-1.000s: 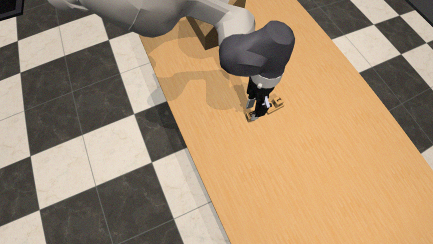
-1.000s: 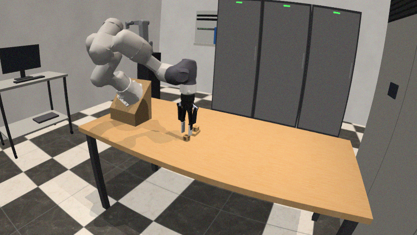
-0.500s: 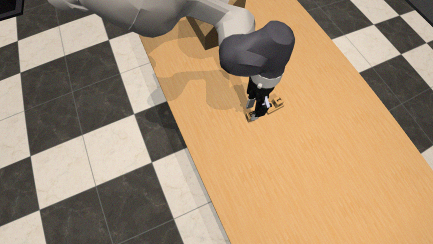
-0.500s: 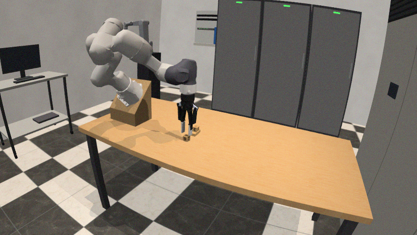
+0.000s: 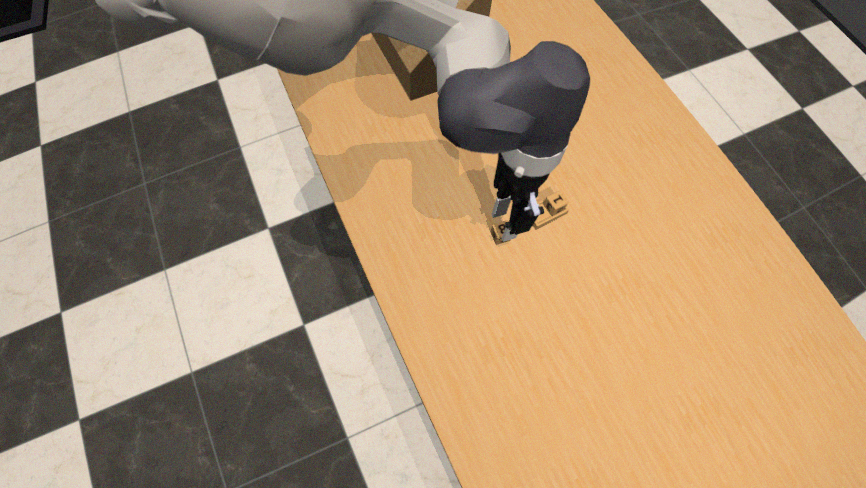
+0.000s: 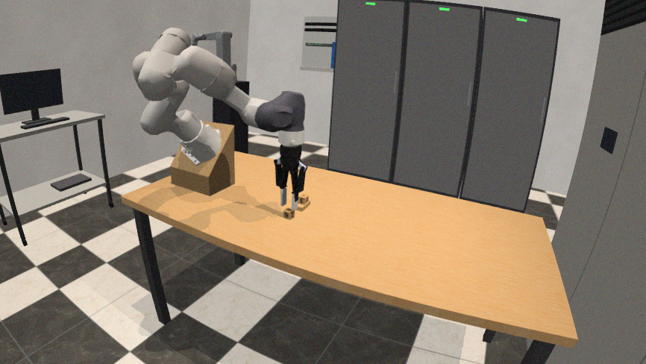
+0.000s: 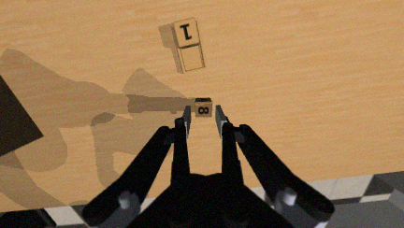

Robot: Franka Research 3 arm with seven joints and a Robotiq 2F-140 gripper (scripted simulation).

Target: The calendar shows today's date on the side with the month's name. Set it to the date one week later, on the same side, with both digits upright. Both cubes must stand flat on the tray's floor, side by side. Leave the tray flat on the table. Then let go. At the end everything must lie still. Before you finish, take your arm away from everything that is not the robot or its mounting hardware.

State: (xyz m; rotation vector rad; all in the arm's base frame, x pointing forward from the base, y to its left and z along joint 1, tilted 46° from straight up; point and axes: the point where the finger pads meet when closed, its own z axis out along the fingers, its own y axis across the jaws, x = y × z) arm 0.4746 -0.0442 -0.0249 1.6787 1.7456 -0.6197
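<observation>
While the loose cube (image 5: 500,231) (image 6: 288,213) (image 7: 203,108) sat outside the tray (image 5: 551,218) (image 6: 304,206) (image 7: 192,58), the jaws (image 5: 504,219) (image 6: 288,201) stood apart. It looked light and stiff, best pinched mid-side

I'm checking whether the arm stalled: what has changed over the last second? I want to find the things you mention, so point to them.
Nothing visibly changed. The gripper (image 5: 507,221) (image 6: 289,206) (image 7: 203,112) stays open above the loose cube (image 5: 500,230) (image 6: 288,213) (image 7: 203,108), which remains on the table (image 5: 636,339) (image 6: 406,253) (image 7: 299,61), outside the tray (image 5: 552,219) (image 6: 304,206) (image 7: 193,60). The other cube (image 5: 555,202) (image 6: 303,199) (image 7: 186,33) still stands in the tray.
</observation>
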